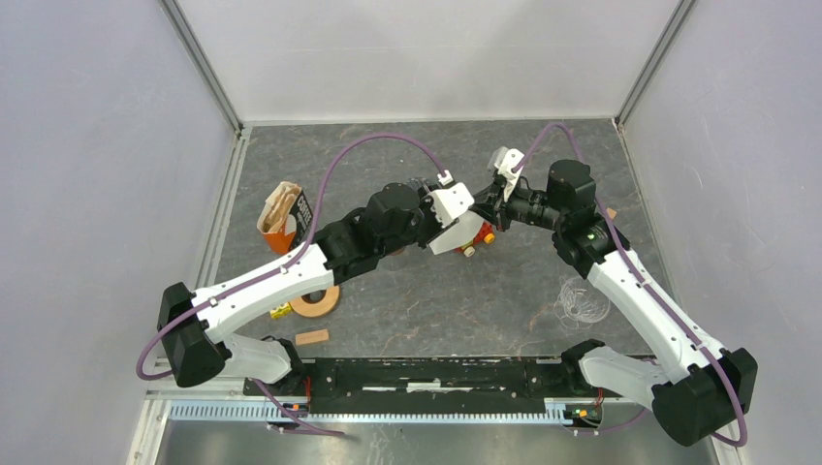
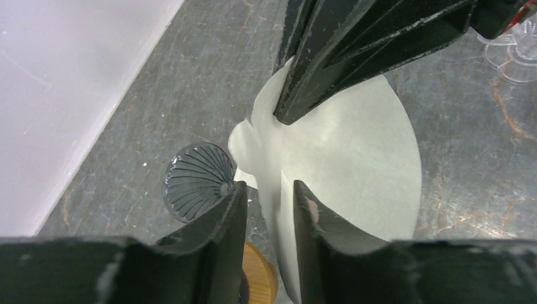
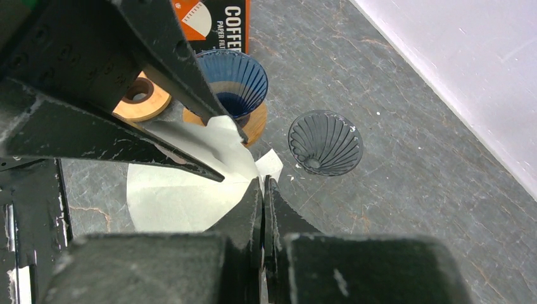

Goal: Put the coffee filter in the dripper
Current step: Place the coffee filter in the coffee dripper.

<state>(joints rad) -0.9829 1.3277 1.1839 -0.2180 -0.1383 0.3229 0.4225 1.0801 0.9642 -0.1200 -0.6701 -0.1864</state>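
Note:
A white paper coffee filter (image 2: 354, 158) hangs above the table between both grippers. My right gripper (image 3: 263, 182) is shut on its pointed edge and shows in the left wrist view as dark fingers (image 2: 297, 101) from above. My left gripper (image 2: 269, 190) is open, its two fingers either side of the filter's (image 3: 171, 196) folded edge with a gap. Below stand a blue dripper (image 3: 234, 79) on a wooden base and a smoky grey dripper (image 3: 325, 142), the latter also in the left wrist view (image 2: 197, 180). Both grippers meet mid-table (image 1: 475, 215).
A coffee filter box (image 1: 286, 215) stands at the left. A wooden ring (image 1: 315, 300), a small wooden block (image 1: 312, 337) and a yellow piece (image 1: 281, 310) lie near the left arm. A clear glass dripper (image 1: 584, 300) sits on the right.

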